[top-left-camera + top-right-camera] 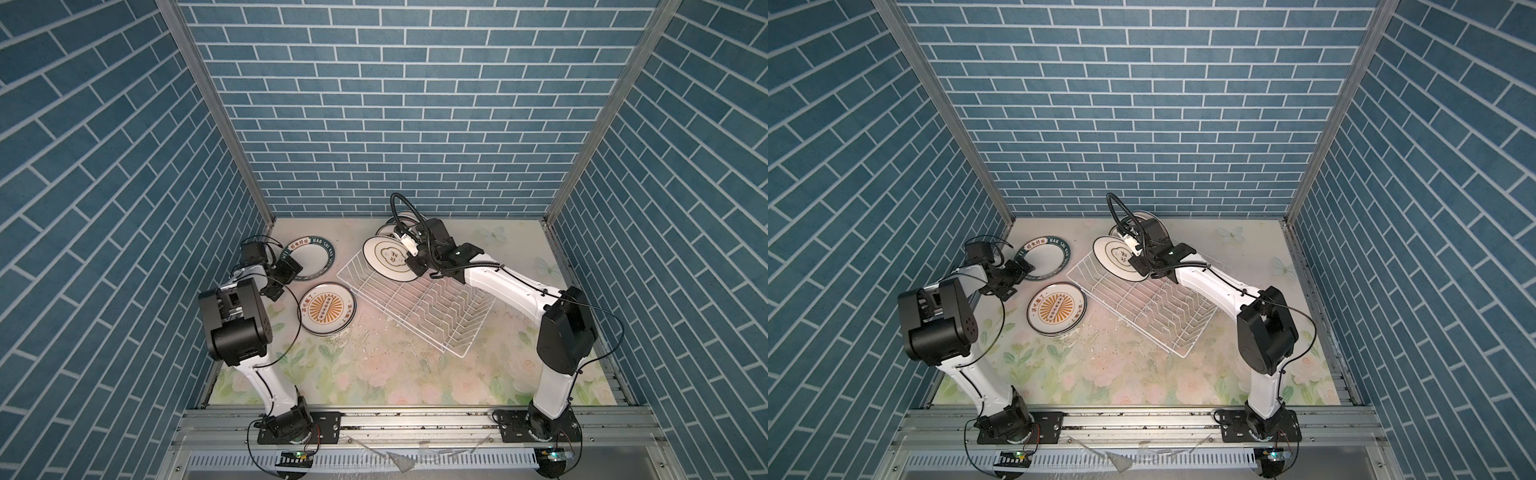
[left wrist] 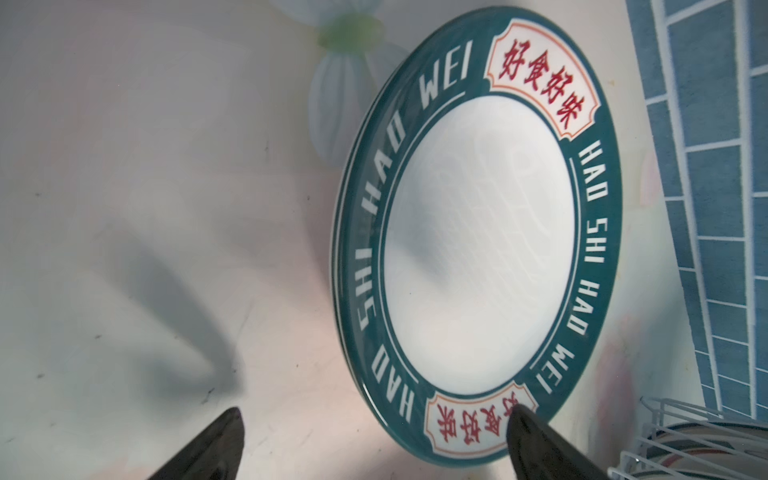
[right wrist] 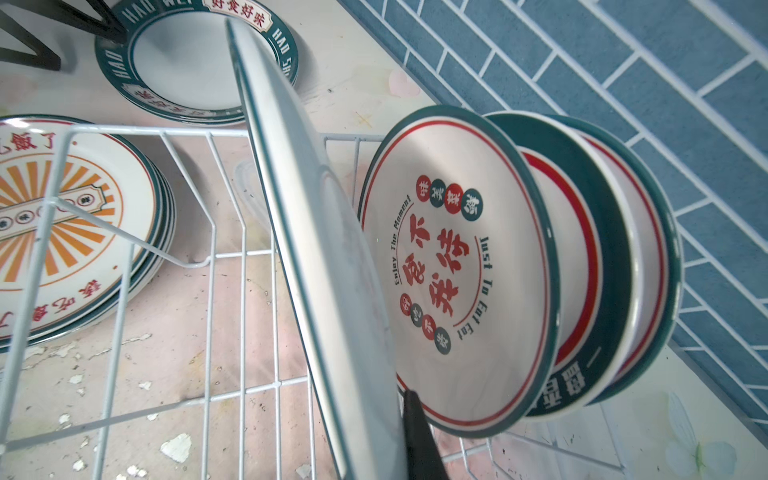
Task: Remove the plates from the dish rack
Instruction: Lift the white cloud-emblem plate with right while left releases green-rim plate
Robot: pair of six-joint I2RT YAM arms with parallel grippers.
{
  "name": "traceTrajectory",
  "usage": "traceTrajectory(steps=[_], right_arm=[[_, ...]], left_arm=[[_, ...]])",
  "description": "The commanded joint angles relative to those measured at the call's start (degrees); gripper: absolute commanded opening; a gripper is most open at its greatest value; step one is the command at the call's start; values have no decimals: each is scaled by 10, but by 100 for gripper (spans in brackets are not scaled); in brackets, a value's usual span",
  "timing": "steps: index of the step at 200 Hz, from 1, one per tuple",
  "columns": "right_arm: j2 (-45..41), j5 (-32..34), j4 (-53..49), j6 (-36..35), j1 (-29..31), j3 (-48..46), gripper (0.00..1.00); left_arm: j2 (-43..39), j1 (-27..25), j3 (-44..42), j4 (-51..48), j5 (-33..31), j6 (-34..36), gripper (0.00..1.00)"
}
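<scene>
Top views: right gripper (image 1: 409,259) clamped tight on the rim of the held plate (image 1: 386,257), tilted over the far-left corner of the dish rack (image 1: 419,311); you are likely mid-lift; left gripper (image 1: 282,279) spread wide, empty, at the green-lettered plate (image 1: 1044,257).
Left wrist: that plate lies flat; nothing between the fingers (image 2: 536,440).
Right wrist: upright plates (image 3: 457,270) stand close behind the held one; next, clear them and the rack wall; bare table (image 1: 374,374) toward the arm bases offers room, beside the sunburst stack (image 1: 327,307).
</scene>
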Motion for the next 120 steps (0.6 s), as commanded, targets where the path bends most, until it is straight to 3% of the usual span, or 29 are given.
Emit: traceTrajectory(steps=[1, 35, 59, 85, 120], right_arm=[[-50, -27, 21, 8, 3, -13, 0], [-98, -85, 28, 42, 3, -23, 0], [-114, -124, 41, 95, 3, -11, 0], [-92, -108, 46, 233, 0, 38, 0], [-39, -192, 105, 388, -4, 83, 0]], left_arm=[[-29, 5, -13, 0, 3, 4, 99], [-84, 7, -38, 2, 8, 1, 99], [-138, 6, -65, 29, 46, -2, 99], [-198, -5, -106, 103, 110, -13, 99], [-241, -56, -134, 200, 177, -17, 99]])
